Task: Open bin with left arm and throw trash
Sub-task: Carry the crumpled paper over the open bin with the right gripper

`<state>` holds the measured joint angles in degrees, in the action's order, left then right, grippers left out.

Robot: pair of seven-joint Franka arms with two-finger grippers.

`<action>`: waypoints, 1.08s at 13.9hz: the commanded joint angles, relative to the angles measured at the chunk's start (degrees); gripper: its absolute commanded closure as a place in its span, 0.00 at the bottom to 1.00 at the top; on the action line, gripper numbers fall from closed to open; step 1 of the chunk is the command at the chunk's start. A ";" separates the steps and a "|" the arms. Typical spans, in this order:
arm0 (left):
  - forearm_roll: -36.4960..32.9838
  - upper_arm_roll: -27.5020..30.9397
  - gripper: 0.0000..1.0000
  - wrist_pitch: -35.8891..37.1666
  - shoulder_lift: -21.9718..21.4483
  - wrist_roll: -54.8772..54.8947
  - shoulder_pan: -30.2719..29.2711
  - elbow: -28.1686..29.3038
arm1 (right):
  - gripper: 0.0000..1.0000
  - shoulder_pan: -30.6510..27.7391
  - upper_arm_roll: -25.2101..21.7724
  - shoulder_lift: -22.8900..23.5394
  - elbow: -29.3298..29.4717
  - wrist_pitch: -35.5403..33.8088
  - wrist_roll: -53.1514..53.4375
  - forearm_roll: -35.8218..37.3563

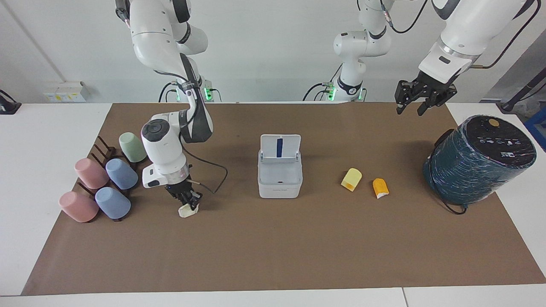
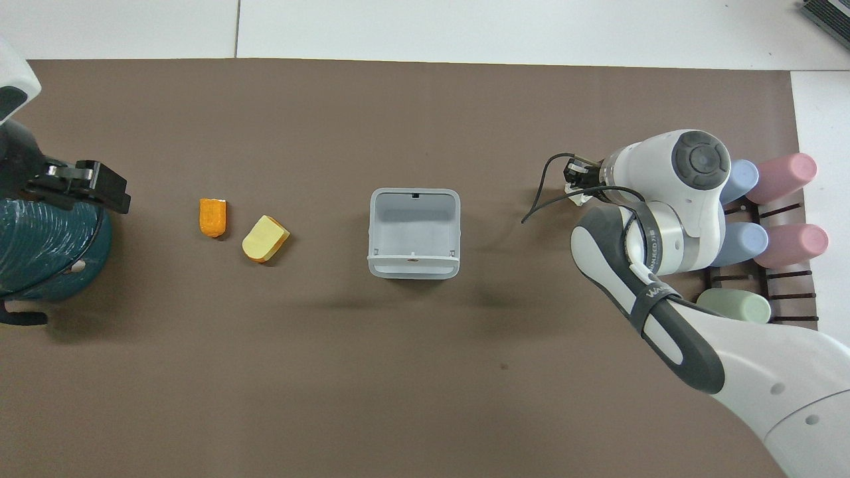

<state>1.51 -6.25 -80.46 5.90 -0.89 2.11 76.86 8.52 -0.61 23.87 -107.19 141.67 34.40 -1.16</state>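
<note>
The white bin (image 1: 279, 181) (image 2: 414, 265) stands mid-mat with its lid (image 1: 280, 147) up, blue stripe showing. A cream paper wad (image 1: 186, 212) (image 2: 571, 192) lies on the mat toward the right arm's end, and my right gripper (image 1: 189, 203) (image 2: 576, 180) reaches down onto it, closing on its top. The pale yellow piece (image 1: 351, 179) (image 2: 265, 238) and the orange piece (image 1: 380, 187) (image 2: 212, 217) lie beside each other toward the left arm's end. My left gripper (image 1: 410, 107) (image 2: 89, 187) hangs high over the mat by the teal cylinder, open and holding nothing.
A big teal wrapped cylinder (image 1: 480, 160) (image 2: 40, 245) with a black top sits at the left arm's end. Several pastel cups (image 1: 104, 183) (image 2: 764, 219) lie on a dark rack at the right arm's end. A brown mat (image 1: 273, 247) covers the table.
</note>
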 commanded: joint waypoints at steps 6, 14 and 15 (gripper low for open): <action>-0.98 0.45 0.00 -5.15 -2.64 1.24 0.18 4.88 | 1.00 0.79 0.35 -7.85 5.24 -15.08 -3.10 0.37; -0.90 0.54 0.00 -7.87 -3.44 1.77 -0.26 6.90 | 1.00 3.60 5.18 -15.44 6.02 -21.09 -3.11 -9.35; -0.90 0.62 0.00 -7.87 -3.44 1.77 -0.26 6.99 | 1.00 4.82 5.27 -15.09 5.85 -18.91 -2.33 -12.35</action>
<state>1.46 -5.91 -86.67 4.64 -0.14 1.94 80.96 12.64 4.26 8.38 -100.80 119.94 31.96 -8.64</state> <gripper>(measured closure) 0.000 0.956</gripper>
